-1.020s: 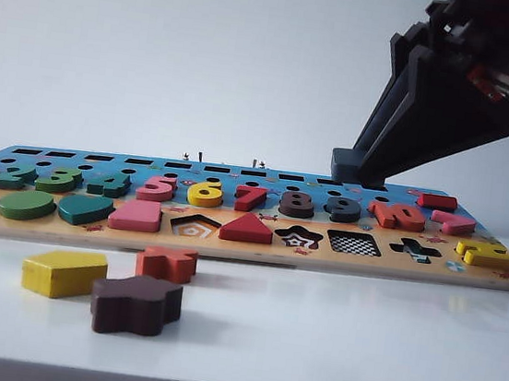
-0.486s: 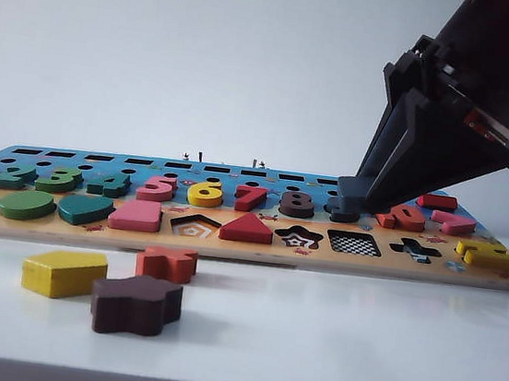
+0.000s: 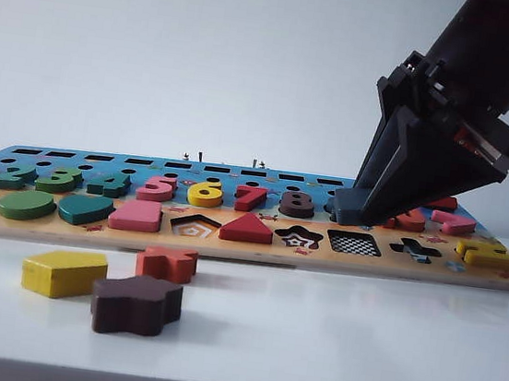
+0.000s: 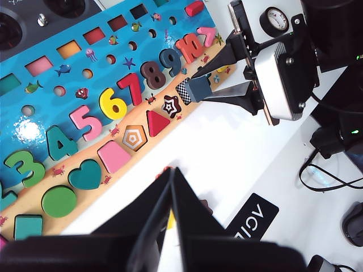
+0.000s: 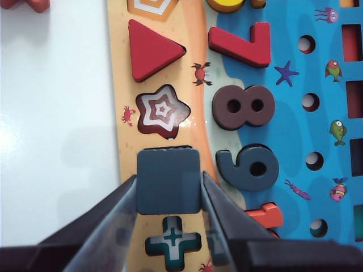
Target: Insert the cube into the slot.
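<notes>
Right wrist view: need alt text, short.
The right gripper holds the dark navy cube between its fingers over the wooden puzzle board, hiding the checkerboard slot, with the star-patterned recess and the cross-shaped recess on either side. A red triangle and numbers 7, 8, 9 sit seated nearby.

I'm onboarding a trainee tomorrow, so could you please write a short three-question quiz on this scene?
1. True or false: the right claw is shut on the cube.
2. The cube hangs above which recess? A. the star-patterned recess B. the slot with the checkerboard floor C. the cross-shaped recess
3. Fill in: on the table in front of the puzzle board lie the yellow pentagon block, the orange block and the dark brown ____-shaped block.

Key: 1 true; 2 B; 3 flower.
</notes>
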